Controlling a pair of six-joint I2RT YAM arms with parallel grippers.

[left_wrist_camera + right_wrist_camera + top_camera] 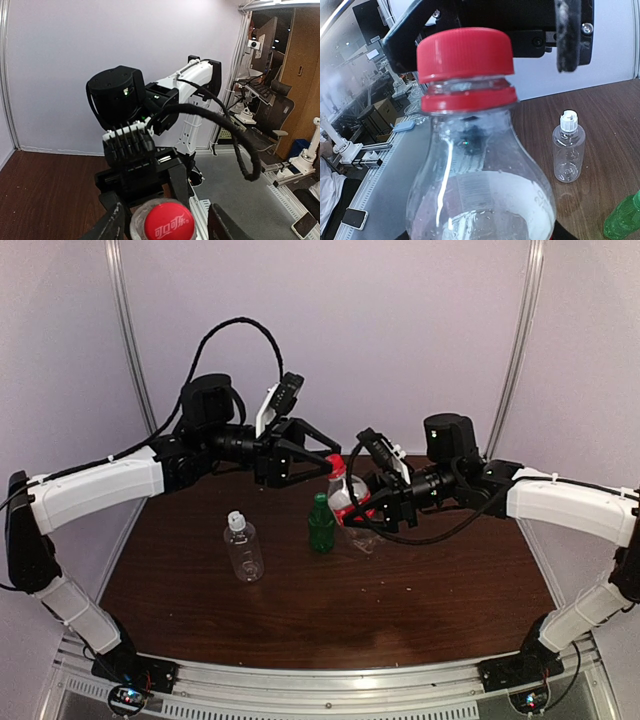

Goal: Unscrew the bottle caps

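Note:
My right gripper (pixel 372 508) is shut on the body of the clear bottle with a red label (pixel 350 502), holding it tilted above the table. In the right wrist view this bottle (pixel 480 190) fills the picture, and its red cap (pixel 465 52) is screwed on. My left gripper (pixel 167 225) reaches in from the left and straddles the red cap (pixel 169 222). Its jaws stand open, with a gap showing on the right side. The green bottle (pixel 321 525) with its green cap (pixel 320 498) stands just below. The wider clear bottle (pixel 244 550) with a white cap (pixel 236 521) stands further left.
Both standing bottles rest on the dark wooden table (pixel 420 600), under and to the left of the raised bottle. A black cable (pixel 235 145) loops off the right arm near the left gripper. A metal rail (pixel 330 680) runs along the near edge.

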